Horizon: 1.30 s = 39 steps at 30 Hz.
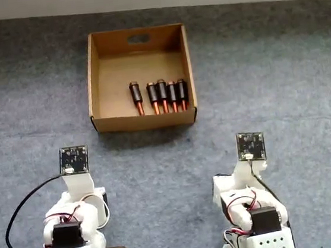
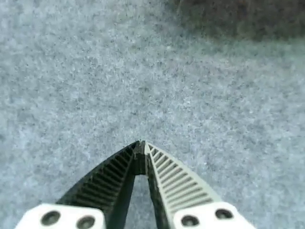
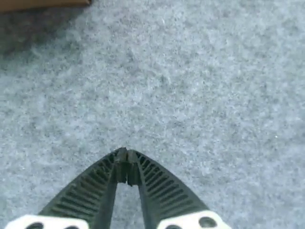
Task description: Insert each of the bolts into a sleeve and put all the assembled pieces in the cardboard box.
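Left end effector [image 2: 141,146] and right end effector [image 3: 125,153] both hang pinched closed, empty, over the surface [image 1: 279,75], with five pieces [image 1: 162,96] lying side by side in the box [image 1: 95,78] ahead.

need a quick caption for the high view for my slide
Five assembled pieces lie side by side in the cardboard box, the left arm and right arm folded short of it.
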Each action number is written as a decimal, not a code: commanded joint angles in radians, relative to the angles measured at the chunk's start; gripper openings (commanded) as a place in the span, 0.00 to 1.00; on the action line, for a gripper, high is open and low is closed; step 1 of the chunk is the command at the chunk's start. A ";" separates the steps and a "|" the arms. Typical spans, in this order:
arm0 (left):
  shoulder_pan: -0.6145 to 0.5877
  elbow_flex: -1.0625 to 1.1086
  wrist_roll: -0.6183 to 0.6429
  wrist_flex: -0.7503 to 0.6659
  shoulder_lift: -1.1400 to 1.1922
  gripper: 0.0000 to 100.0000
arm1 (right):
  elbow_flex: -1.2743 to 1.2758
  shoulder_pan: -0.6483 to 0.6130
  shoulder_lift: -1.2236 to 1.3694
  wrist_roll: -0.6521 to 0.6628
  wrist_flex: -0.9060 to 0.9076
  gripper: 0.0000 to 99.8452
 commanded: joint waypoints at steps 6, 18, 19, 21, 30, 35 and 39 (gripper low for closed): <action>0.002 0.018 0.008 0.002 -0.008 0.01 | 0.124 -0.002 -0.002 0.012 0.005 0.01; 0.002 0.018 0.008 0.002 -0.008 0.01 | 0.124 0.058 -0.001 0.012 0.005 0.01; 0.002 0.018 0.008 0.002 -0.008 0.01 | 0.124 0.050 -0.001 0.012 0.005 0.01; 0.002 0.018 0.008 0.002 -0.008 0.01 | 0.124 0.047 0.001 0.012 0.005 0.01; 0.002 0.018 0.008 0.002 -0.008 0.01 | 0.124 0.047 0.001 0.012 0.005 0.01; 0.002 0.018 0.008 0.002 -0.008 0.01 | 0.124 0.047 0.001 0.012 0.004 0.01; 0.002 0.018 0.008 0.002 -0.008 0.01 | 0.124 0.047 0.001 0.012 0.004 0.01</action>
